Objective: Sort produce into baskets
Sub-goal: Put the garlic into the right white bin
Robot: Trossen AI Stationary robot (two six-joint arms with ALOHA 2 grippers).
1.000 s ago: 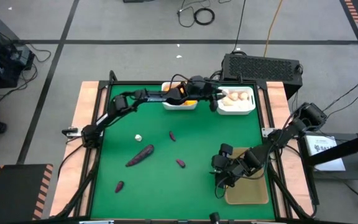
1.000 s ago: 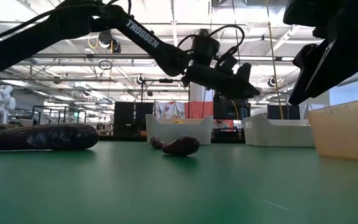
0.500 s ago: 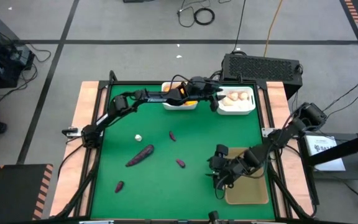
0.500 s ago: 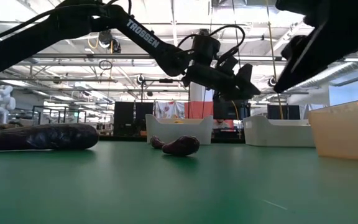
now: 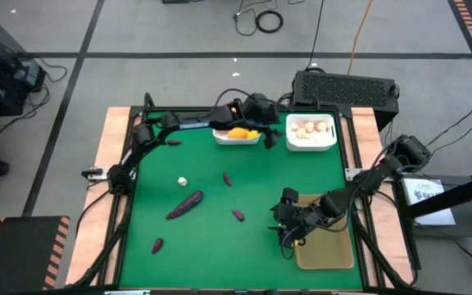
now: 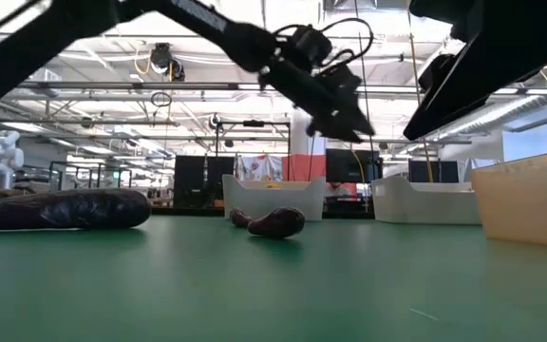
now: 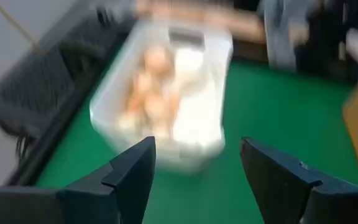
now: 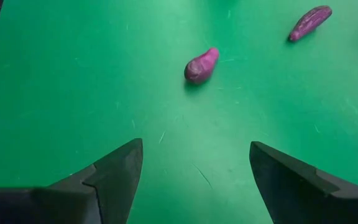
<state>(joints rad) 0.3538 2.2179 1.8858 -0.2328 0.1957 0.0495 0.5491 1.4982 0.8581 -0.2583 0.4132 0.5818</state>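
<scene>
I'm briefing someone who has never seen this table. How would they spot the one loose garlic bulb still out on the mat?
Start at the green mat and go to its left half, below the left arm. The garlic bulb lies there alone, just above the longest purple piece. It is the only white piece loose on the mat; the others out there are dark purple.

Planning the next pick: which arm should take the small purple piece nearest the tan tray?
Right. The right gripper hangs open by the tan tray, and the small purple piece lies just ahead of its fingers. The left gripper is open too, but far off between the white bins.
</scene>
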